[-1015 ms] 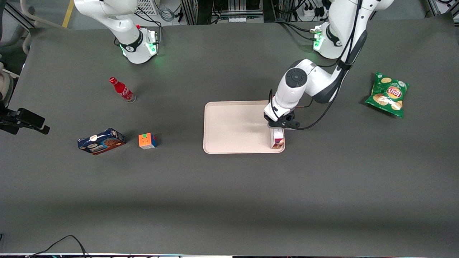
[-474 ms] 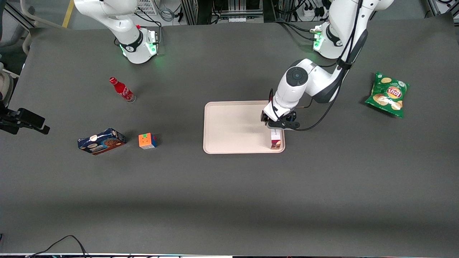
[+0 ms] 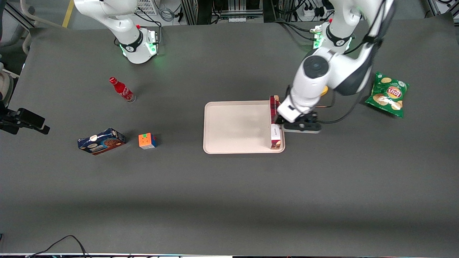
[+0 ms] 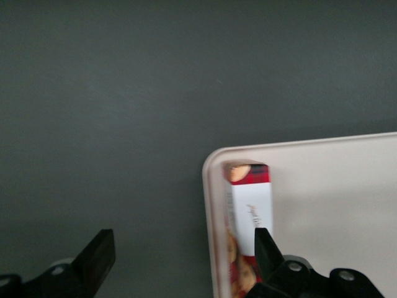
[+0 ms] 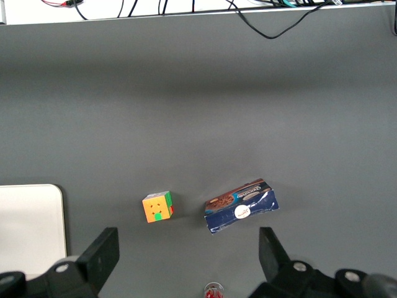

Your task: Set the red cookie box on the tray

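From the front, the red cookie box (image 3: 275, 122) stands on its narrow side inside the tray (image 3: 236, 127), along the tray's edge toward the working arm's end of the table (image 3: 229, 200). The gripper (image 3: 300, 126) hangs just beside the box, over the table at the tray's rim. A chips bag (image 3: 388, 94) lies toward the working arm's end.

From the left wrist, the fingers (image 4: 94, 257) stand wide apart, holding nothing. The red cookie box (image 4: 248, 211) sits against the rim of the tray (image 4: 335, 186), near a rounded corner.
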You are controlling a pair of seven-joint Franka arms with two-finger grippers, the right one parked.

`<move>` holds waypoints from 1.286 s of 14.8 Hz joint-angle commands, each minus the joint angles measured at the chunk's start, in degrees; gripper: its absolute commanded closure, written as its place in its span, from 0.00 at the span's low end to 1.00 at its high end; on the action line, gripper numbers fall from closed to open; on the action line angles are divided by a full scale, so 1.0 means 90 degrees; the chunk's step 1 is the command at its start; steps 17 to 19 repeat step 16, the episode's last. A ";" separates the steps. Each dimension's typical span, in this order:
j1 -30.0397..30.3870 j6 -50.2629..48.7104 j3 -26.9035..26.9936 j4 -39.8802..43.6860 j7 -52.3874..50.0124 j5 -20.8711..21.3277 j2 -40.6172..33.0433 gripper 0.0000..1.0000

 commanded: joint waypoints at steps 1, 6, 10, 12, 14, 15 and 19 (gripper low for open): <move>0.0289 -0.1465 0.0504 0.0728 0.1302 -0.0671 -0.0720 0.00; 0.0319 -0.3007 0.1871 0.1411 0.2924 -0.0975 -0.1609 0.00; 0.0387 -0.4006 0.2331 0.1872 0.3375 -0.0858 -0.2000 0.00; 0.0417 -0.4017 0.2566 0.1872 0.3736 -0.0849 -0.2108 0.00; 0.0427 -0.4017 0.2635 0.1862 0.3806 -0.0849 -0.2138 0.00; 0.0427 -0.4026 0.2635 0.1872 0.3806 -0.0849 -0.2138 0.00; 0.0436 -0.4027 0.2635 0.1872 0.3806 -0.0849 -0.2138 0.00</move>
